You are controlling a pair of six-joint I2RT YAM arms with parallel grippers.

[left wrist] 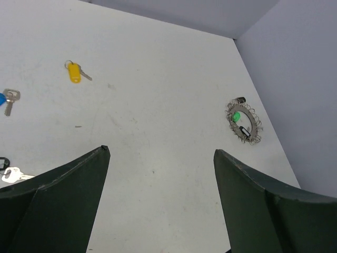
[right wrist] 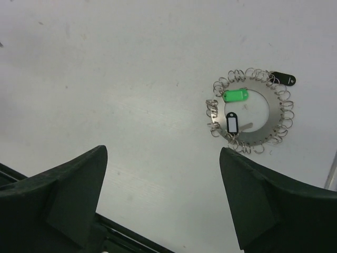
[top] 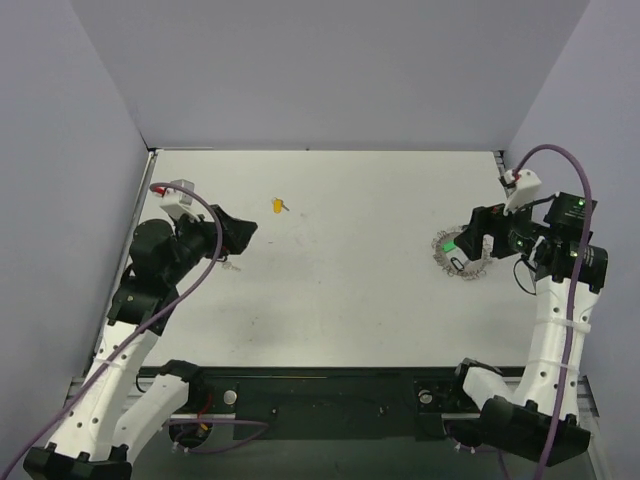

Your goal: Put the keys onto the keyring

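The keyring [right wrist: 255, 137] lies flat on the table [top: 350, 300] near its right edge, about midway between the near and far edges. A green-headed key [right wrist: 235, 95] and a black-headed key [right wrist: 232, 123] with a white label sit inside the hoop. They seem hooked to the wire loops, though the view is too coarse to be sure. The right gripper [right wrist: 163, 151] hangs well above and beside the keyring, jaws spread wide and gripping nothing. The left gripper [left wrist: 161, 151] hovers near the table's left edge, also spread wide and empty. A yellow-headed key [left wrist: 75, 72] lies toward the far edge, left of centre. A blue-headed key [left wrist: 5, 100] and a whitish key [left wrist: 13, 174] lie by the left edge.
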